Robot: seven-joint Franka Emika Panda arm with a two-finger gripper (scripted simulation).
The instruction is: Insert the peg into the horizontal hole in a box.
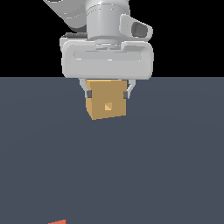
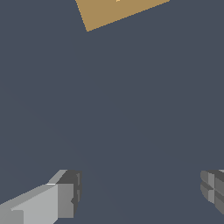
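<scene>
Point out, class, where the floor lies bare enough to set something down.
Bare: the wide stretch between the box and the peg at the bottom edge, and both flanks of the box. Crowded: right around the box, where the open gripper hangs.

1. Box [image 1: 106, 105]: plain tan to orange-brown; unpatterned; upper face slightly lighter than the facing side in the exterior view; appears in the wrist view as a flat tan patch [image 2: 118, 12].
2. Hole [image 1: 108, 106]: small square; lighter tan on one part, darker brown on the other.
3. Peg [image 1: 57, 222]: orange-red; only a sliver visible at the frame edge.
4. Gripper [image 1: 107, 93]: body white-grey, glossy with soft highlights; fingers [image 2: 52, 203] light grey with darker grey pads.
5. Floor [image 1: 175, 166]: uniform slate blue-grey; no pattern.
6. Background [image 1: 26, 39]: solid black.
</scene>
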